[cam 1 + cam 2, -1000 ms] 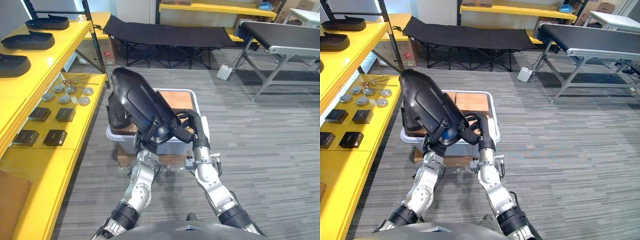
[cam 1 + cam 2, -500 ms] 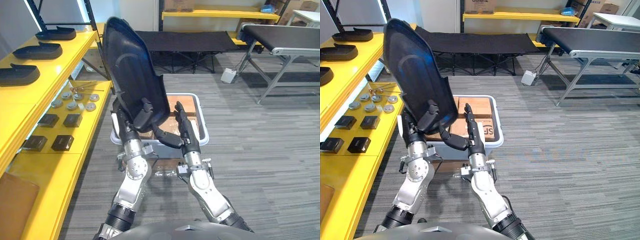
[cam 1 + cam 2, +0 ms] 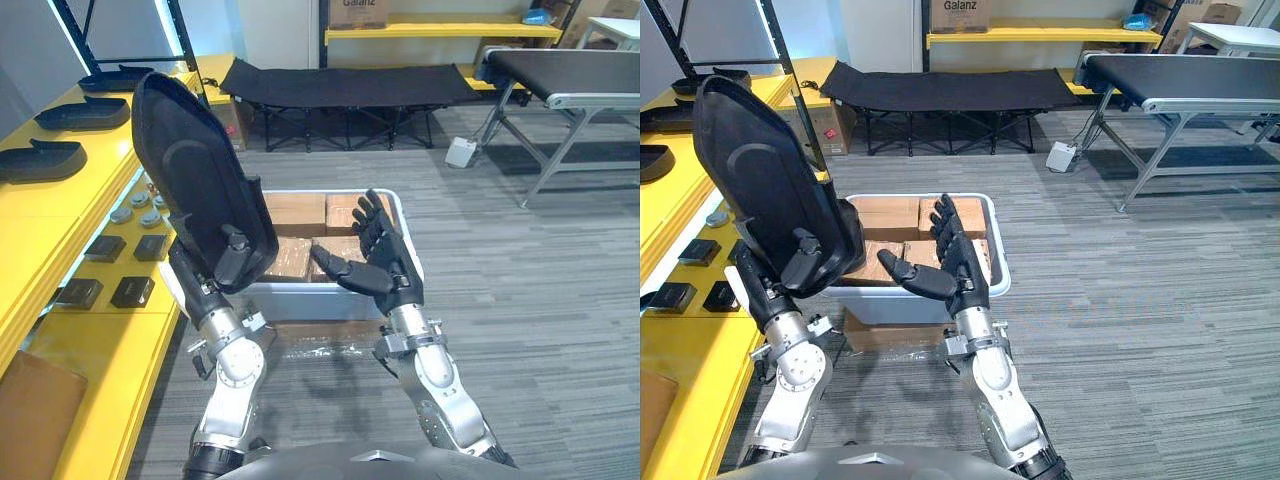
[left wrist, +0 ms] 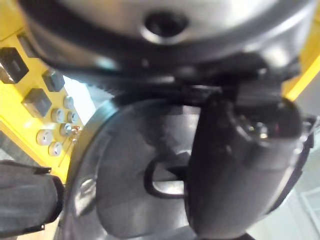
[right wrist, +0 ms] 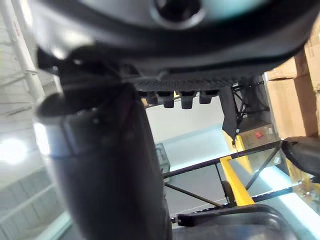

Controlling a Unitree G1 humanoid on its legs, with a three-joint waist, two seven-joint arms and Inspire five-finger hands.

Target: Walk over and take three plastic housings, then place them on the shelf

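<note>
- The left hand [image 3: 232, 262] is gripping the lower end of a black housing [image 3: 195, 180], with its fingers behind the part and its thumb curled over the front.
- The housing is standing almost upright in that hand, narrower end up. It is being held between the yellow shelf [image 3: 60, 205] and the white bin [image 3: 330, 298], with its lower end over the bin's left corner.
- In the left wrist view the thumb [image 4: 240, 165] is pressing across the housing's hollow inner face.
- The right hand [image 3: 385, 268] is hovering over the bin with its fingers straight and spread and its palm turned toward the housing. It is holding nothing and is not touching the part.
- Cardboard boxes [image 3: 295, 212] are lying packed inside the bin.
- Three more housings [image 3: 82, 113] are lying in a row on the shelf's top level.
- Metal discs [image 3: 128, 214] and small black blocks [image 3: 132, 291] are sitting on the lower level.
</note>
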